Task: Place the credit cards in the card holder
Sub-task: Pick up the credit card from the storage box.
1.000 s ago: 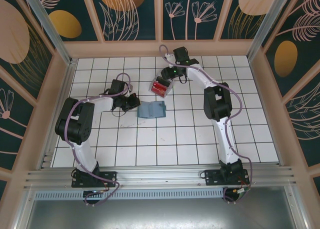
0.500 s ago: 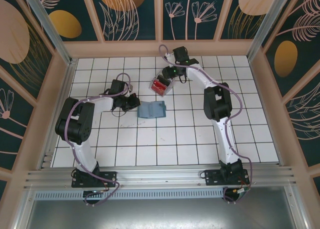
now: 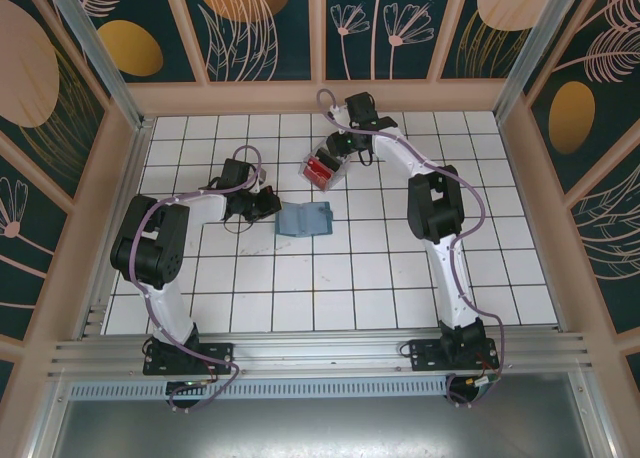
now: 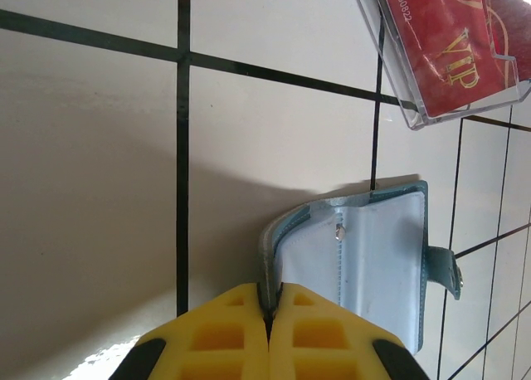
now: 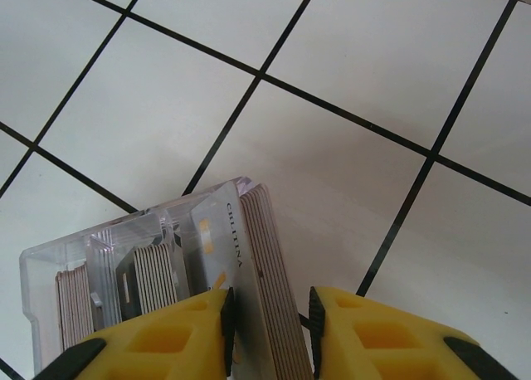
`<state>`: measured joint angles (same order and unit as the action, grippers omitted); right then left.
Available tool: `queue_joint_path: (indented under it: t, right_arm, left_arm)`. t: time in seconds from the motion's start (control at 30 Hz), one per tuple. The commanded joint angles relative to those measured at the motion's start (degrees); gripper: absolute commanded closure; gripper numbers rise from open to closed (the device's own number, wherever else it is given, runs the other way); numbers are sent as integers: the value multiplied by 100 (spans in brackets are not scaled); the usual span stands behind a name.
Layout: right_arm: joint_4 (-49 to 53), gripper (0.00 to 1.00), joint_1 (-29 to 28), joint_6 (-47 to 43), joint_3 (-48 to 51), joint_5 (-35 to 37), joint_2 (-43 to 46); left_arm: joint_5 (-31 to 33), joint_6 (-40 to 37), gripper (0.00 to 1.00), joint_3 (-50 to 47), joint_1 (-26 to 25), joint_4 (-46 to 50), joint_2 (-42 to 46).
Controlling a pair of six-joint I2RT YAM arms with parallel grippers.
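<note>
Two grips matter: left gripper [image 4: 268, 330] clenched on the card holder [image 4: 373, 268] at lower centre, right gripper [image 5: 270, 330] straddling credit cards [image 5: 265, 289], needing a straight lift.

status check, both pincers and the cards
Left pincer shut on card holder edge. Right pincer around credit cards in clear tray, not closed.

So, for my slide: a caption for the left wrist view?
Left gripper pinching the card holder edge, red credit cards in a clear tray nearby.
</note>
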<state>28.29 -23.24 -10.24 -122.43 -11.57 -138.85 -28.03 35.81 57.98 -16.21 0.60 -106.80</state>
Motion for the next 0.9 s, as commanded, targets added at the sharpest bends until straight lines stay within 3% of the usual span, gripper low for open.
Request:
queue_joint_path:
  t: [0.0, 0.33, 0.6, 0.87]
  right_arm:
    - [0, 68, 4, -101, -123, 191, 384]
    - [61, 70, -8, -163, -195, 166, 436]
    - [175, 99, 13, -147, -274, -46, 306]
    - [168, 100, 11, -138, -280, -154, 375]
  left_arm:
    - [-62, 52, 100, 141, -44, -68, -123]
    - [-58, 57, 100, 103, -49, -78, -98]
    - [-60, 64, 100, 86, -47, -78, -89]
    - [-51, 65, 100, 74, -46, -86, -97]
